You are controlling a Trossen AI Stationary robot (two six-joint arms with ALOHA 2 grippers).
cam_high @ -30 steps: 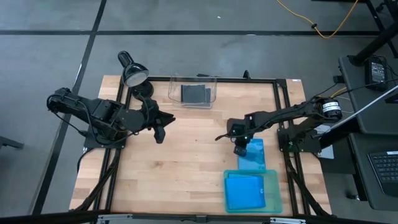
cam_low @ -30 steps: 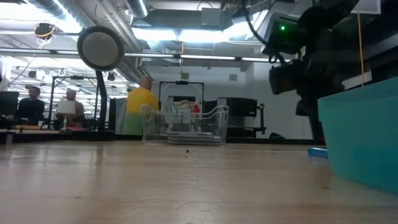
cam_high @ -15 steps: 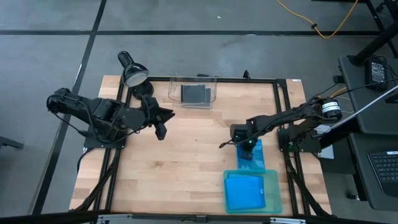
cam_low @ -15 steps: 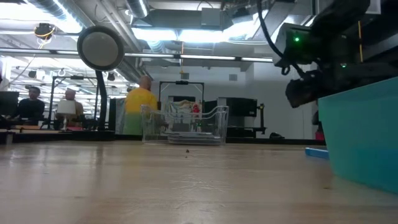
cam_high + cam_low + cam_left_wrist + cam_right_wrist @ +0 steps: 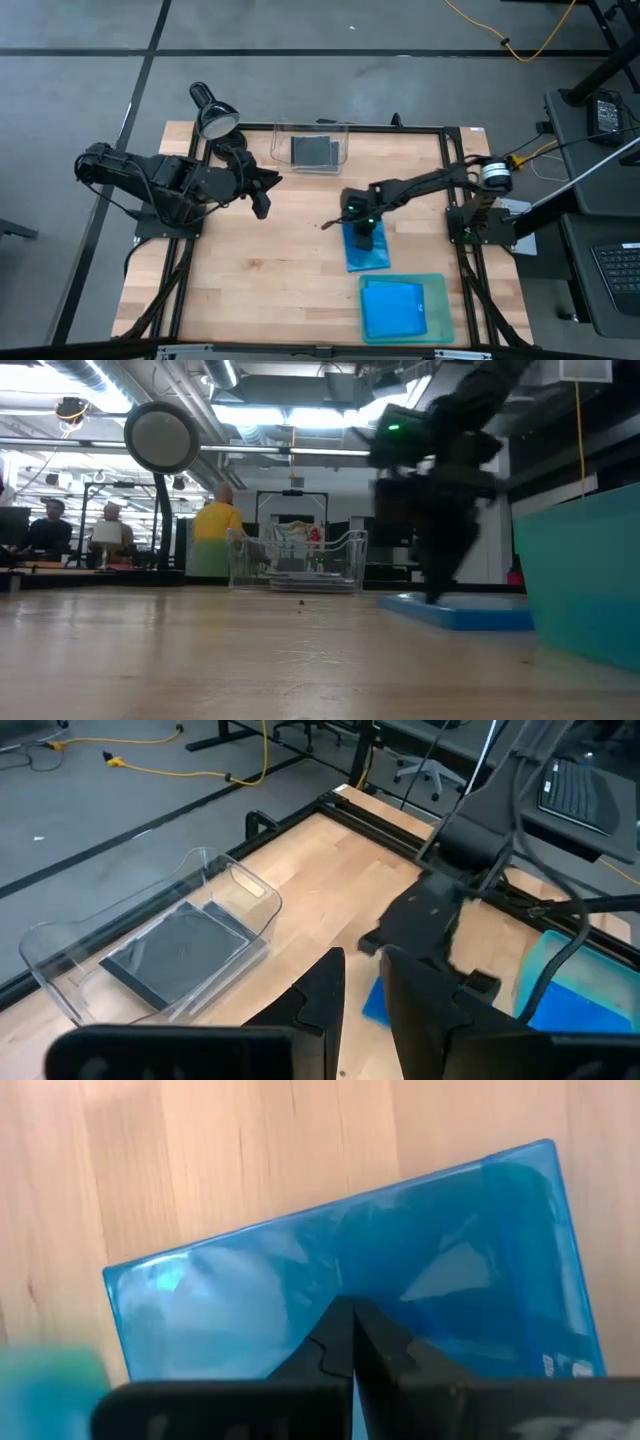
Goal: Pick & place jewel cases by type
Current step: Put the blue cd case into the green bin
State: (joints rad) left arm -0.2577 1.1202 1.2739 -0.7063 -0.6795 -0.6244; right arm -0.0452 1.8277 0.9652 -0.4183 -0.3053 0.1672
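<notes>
A translucent blue jewel case (image 5: 370,252) lies flat on the table, just beyond the teal tray (image 5: 441,300). My right gripper (image 5: 360,232) is shut, with its fingertips down on this case (image 5: 450,1250). More blue cases (image 5: 392,310) lie in the tray. Dark square cases (image 5: 313,150) lie in the clear bin (image 5: 279,140) at the far edge. My left gripper (image 5: 262,208) hovers over the table's left half, narrowly open with nothing between its fingers (image 5: 325,995). My right gripper presses its shut fingertips (image 5: 340,1330) down on the blue case's flat top face (image 5: 300,1280). The fingers come from above, slanting in from the table's right. The case lies flat on the wood (image 5: 460,612), with the finger standing on it.
A desk lamp (image 5: 215,120) stands at the far left corner, next to the bin. A black frame (image 5: 445,150) runs around the table. Bare wood lies between the two grippers and along the near left. People sit in the room behind the table (image 5: 225,525).
My right gripper has come down onto the blue case and gone toward the table's left, staying shut. The case has slid with it along the wood, from beside the right frame toward the middle, and has turned a little. It still lies flat.
</notes>
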